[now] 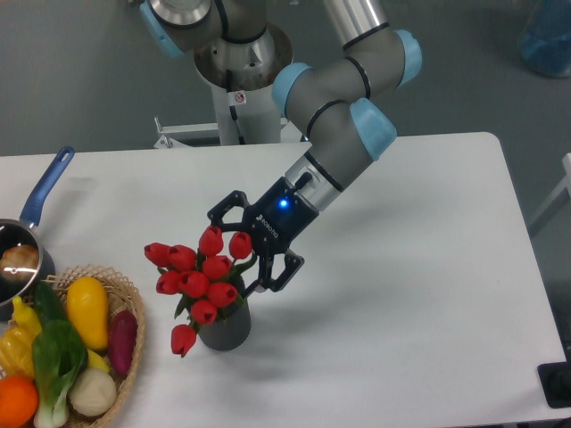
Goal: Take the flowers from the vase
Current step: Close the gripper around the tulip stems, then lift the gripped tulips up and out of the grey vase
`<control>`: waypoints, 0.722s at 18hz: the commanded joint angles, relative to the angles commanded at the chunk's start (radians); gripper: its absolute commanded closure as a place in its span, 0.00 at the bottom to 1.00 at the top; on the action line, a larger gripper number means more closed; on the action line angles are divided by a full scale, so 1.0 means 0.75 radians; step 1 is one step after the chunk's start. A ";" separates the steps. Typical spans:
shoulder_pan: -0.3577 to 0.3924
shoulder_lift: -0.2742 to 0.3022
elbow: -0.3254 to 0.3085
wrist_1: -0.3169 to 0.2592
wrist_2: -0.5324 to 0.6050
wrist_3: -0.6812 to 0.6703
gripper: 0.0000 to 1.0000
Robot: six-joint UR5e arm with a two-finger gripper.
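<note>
The flowers [198, 275], a bunch of red tulip buds with green leaves, stand in the vase [225, 329], a small dark grey ribbed cylinder on the white table. One bud droops low at the vase's left. My gripper [234, 252] hangs at the bunch's upper right with its jaws open. One finger sits behind the top buds and the other [277, 270] beside the right-hand buds. Two upper-right buds lie between the fingers; I cannot tell whether the fingers touch them.
A wicker basket [124, 293] of colourful vegetables sits at the front left, close to the vase. A blue-handled steel saucepan [27, 241] stands at the left edge. The arm's pedestal [239, 89] rises behind the table. The table [419, 294] stretches to the right.
</note>
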 joint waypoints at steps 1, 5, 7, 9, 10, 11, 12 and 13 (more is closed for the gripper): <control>0.000 -0.002 0.000 0.000 0.000 0.000 0.23; 0.000 -0.004 -0.002 0.004 -0.012 0.000 0.86; 0.004 -0.002 -0.002 0.004 -0.012 0.002 1.00; 0.012 0.002 0.000 0.006 -0.012 0.000 1.00; 0.014 0.004 -0.002 0.004 -0.012 0.000 1.00; 0.014 0.006 0.000 0.004 -0.012 0.000 1.00; 0.016 0.008 0.000 0.006 -0.012 0.000 1.00; 0.018 0.008 0.000 0.004 -0.012 0.000 1.00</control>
